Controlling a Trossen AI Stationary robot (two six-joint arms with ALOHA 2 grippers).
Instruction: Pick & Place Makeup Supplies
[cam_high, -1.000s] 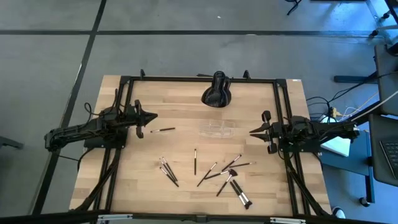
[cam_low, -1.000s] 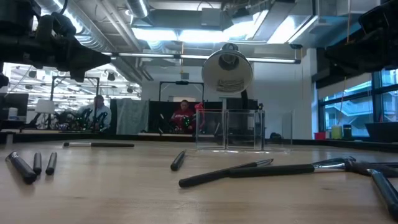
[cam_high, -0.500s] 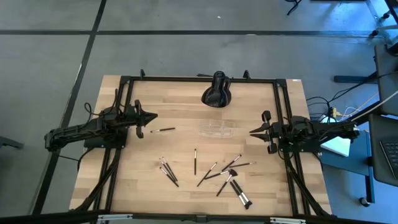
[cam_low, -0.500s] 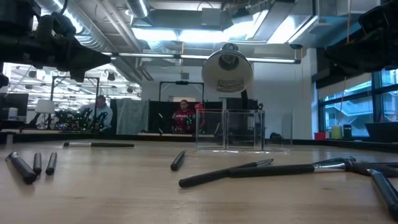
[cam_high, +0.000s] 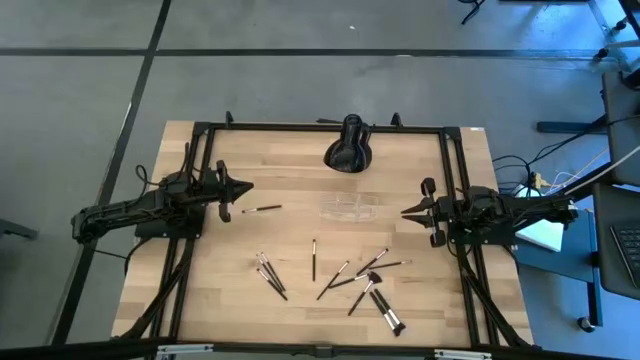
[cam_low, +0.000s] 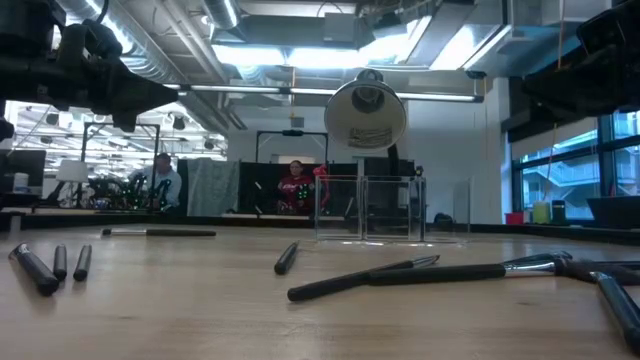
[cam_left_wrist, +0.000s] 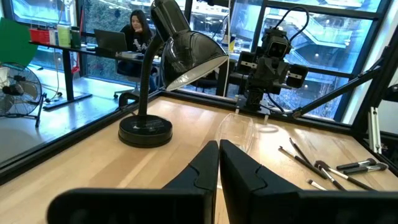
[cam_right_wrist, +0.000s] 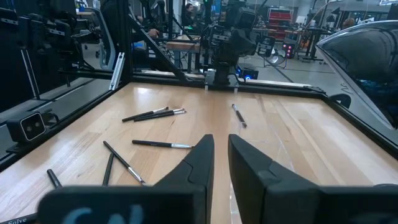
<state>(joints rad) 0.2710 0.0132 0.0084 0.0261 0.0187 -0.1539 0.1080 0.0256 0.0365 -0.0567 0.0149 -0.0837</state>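
makeup brushes (cam_high: 350, 280) lie scattered across the near half of the wooden bench (cam_high: 290, 180), most in a loose fan toward the right, a small cluster (cam_high: 268, 272) toward the left and one (cam_high: 313, 259) alone between them. a single brush (cam_high: 262, 209) rests apart from the rest, just beside the left gripper (cam_high: 246, 186). a clear plastic tray (cam_high: 349, 208) stands near the middle of the bench, with a black desk lamp (cam_high: 349, 148) behind it at the far edge.

the left gripper hangs above the left side of the bench, its jaws almost together with only a thin slit between them and nothing held. the right gripper (cam_high: 405, 213) hangs above the right side, facing inward, its jaws a little apart and empty.

seen from bench height, dark handles (cam_low: 400, 275) lie flat on the wood in front of the tray (cam_low: 370, 210). two people (cam_low: 160, 180) sit in the room beyond the bench.
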